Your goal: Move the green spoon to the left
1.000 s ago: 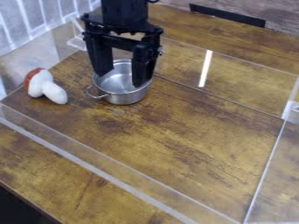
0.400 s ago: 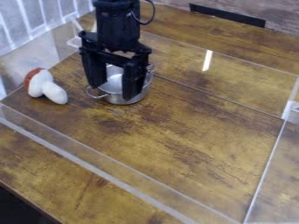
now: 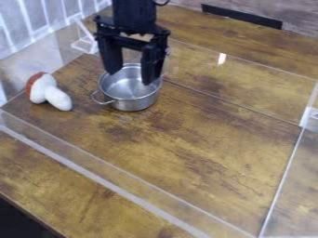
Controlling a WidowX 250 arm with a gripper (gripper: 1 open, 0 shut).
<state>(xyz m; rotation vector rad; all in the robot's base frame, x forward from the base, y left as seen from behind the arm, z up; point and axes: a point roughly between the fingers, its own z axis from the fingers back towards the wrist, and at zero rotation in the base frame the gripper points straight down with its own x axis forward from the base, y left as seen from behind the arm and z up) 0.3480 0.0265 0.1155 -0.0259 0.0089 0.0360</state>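
The green spoon does not show in the camera view; it is hidden or out of view. My black gripper (image 3: 134,65) hangs just above the far rim of a small silver pot (image 3: 130,91) at the back left of the wooden table. Its two fingers (image 3: 110,58) stand wide apart, open, with nothing between them. The arm above covers the table right behind the pot.
A white and red mushroom-shaped toy (image 3: 50,91) lies left of the pot. Clear acrylic walls (image 3: 149,200) fence the wooden table (image 3: 199,139) at the front, left and right. A dark object (image 3: 243,13) sits at the far edge.
The gripper, which had dropped low around the pot's left side, has risen and shifted back and slightly right. The pot and toy have not moved.
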